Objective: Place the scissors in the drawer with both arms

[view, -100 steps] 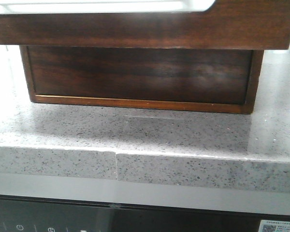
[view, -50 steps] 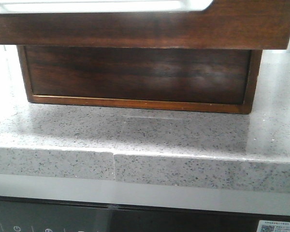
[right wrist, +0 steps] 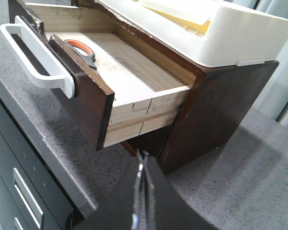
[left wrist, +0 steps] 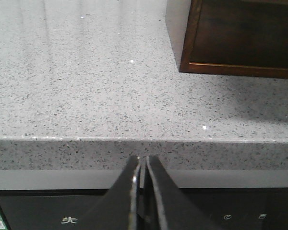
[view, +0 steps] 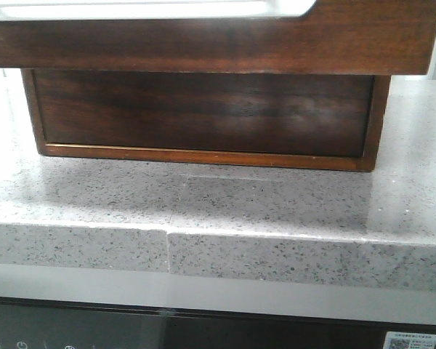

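The drawer (right wrist: 93, 103) stands pulled out of the dark wooden box (right wrist: 216, 110); it has a white bar handle (right wrist: 36, 67) and a pale wood inside. The scissors (right wrist: 81, 50), grey with an orange-lined loop, lie inside it close behind the drawer front. In the front view the drawer front (view: 218, 43) spans the top, above the box (view: 203, 113). My right gripper (right wrist: 142, 155) is shut and empty, low beside the box under the open drawer. My left gripper (left wrist: 141, 160) is shut and empty, just before the counter's front edge, left of the box (left wrist: 240, 38).
A white tray (right wrist: 230, 33) sits on top of the box. The box stands on a grey speckled stone counter (view: 203, 203) with a seam in its front edge (view: 167, 251). Dark cabinet fronts with handles (right wrist: 26, 194) lie below the counter.
The whole front view has shifted slightly to the left, box and counter seam together. Nothing else visibly changed.
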Robot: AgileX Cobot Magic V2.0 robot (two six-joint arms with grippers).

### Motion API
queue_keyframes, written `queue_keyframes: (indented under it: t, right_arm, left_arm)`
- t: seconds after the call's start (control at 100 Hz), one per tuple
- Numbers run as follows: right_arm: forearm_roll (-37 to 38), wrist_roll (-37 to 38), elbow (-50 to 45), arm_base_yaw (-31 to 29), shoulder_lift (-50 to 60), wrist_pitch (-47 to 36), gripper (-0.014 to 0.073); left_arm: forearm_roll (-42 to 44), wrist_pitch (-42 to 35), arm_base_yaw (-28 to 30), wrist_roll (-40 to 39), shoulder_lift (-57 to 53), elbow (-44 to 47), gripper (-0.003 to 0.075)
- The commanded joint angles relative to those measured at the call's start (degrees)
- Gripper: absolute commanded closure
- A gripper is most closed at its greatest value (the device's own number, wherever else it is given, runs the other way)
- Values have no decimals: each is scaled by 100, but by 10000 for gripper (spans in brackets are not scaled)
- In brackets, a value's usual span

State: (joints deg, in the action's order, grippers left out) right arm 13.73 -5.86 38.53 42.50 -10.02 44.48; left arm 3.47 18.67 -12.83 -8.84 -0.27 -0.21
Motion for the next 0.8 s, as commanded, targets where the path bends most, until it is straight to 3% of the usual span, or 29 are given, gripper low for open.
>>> queue_keyframes:
  t: [0.0,0.08,0.17,0.34,0.46,0.61,0.67,0.79]
  right_arm:
    - [146,5,52,-63,-69,-445,638]
    - [240,5,-214,-413,-69,-524,638]
    - [119,5,-695,-1216,-31,-875,638]
    - [-606,5,-2018,-3085,193,-2912,638]
    - [-1023,5,-3118,-3935,445,-4216,638]
    - [-1032,5,-4124,-4149,869,-4710,638]
    - [-1032,5,-4076,-4149,1031,-4018,638]
    - [-1032,5,-4100,-4149,1201,-3678,638]
  left_arm:
    - [-63,-261,-25,-48,-184,112,740]
    - [-63,-261,-25,-48,-184,112,740]
    - [-63,-261,-25,-48,-184,112,740]
    - [-63,-261,-25,-48,-184,112,740]
    - [-63,-261,-25,-48,-184,112,740]
    - [-63,-261,-25,-48,-184,112,740]
    - [-63,-261,-25,-48,-184,112,740]
    - [-63,-261,-25,-48,-184,112,740]
